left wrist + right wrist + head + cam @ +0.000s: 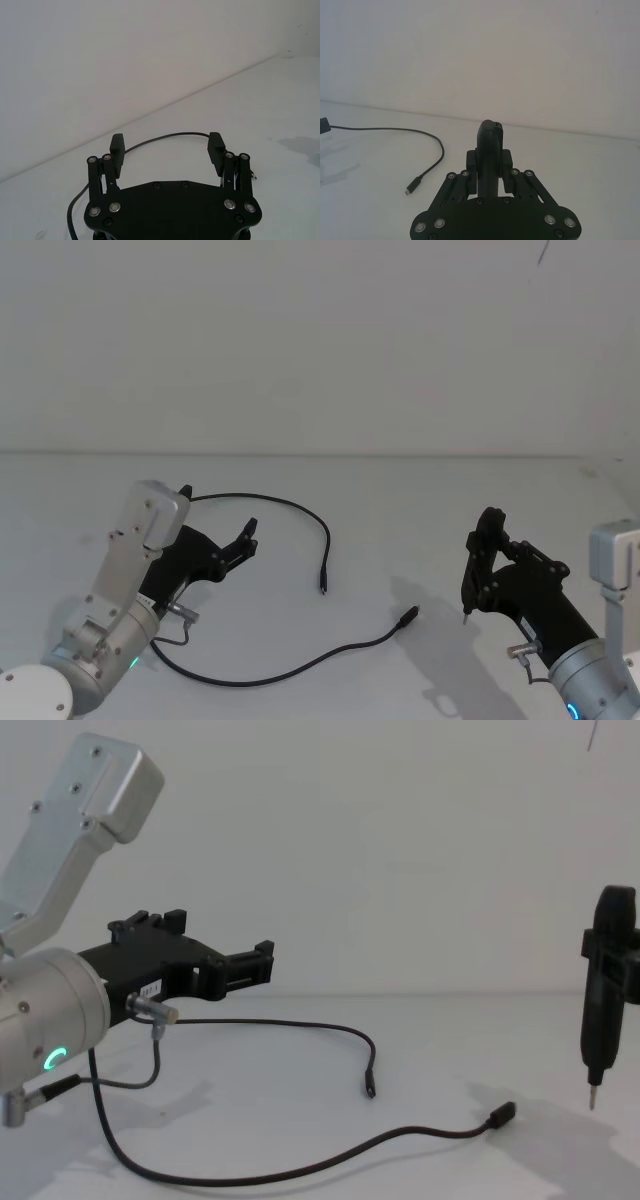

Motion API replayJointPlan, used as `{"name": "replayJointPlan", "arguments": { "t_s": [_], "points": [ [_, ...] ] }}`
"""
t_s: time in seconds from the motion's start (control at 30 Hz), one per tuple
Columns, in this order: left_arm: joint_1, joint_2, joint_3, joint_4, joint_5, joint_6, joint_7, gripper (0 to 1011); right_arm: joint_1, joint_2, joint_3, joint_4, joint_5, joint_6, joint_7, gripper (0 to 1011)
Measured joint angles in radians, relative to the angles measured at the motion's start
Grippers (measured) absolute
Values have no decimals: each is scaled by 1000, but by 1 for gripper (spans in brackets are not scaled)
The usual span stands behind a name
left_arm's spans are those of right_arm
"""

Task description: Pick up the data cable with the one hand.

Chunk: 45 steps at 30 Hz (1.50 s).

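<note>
On the left, the left gripper (166, 144) is held low over the white table (420, 510). It is reached forward and to the right from a bent silver arm, and its two fingers (117, 145) are spread wide apart with nothing between them. The black cable (260, 497) is laid flat on the table in a big open loop, with its mouth turned to the right. One part is run from behind the left gripper out to the right and then bent back toward the robot, so the far plug (323, 588) is pointed at the robot. The other part is swept along the near side of the table, and the near plug (408, 616) is pointed to the right and a little away. The two plugs are near each other but apart. The left bend of the loop is partly hidden by the left arm. On the right, the right gripper (490, 161) is held above the table, well apart from the cable. It is closed tight on a black tool (606, 990), which is held upright with its thin metal tip (590, 1098) pointed down.
</note>
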Motion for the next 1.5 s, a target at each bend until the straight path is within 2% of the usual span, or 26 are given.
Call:
{"name": "replayJointPlan", "arguments": {
  "t_s": [1.5],
  "points": [
    [0, 0, 0, -1, 0, 0, 0, 1001, 0, 0, 0, 0, 0, 0, 0, 279]
  ]
}}
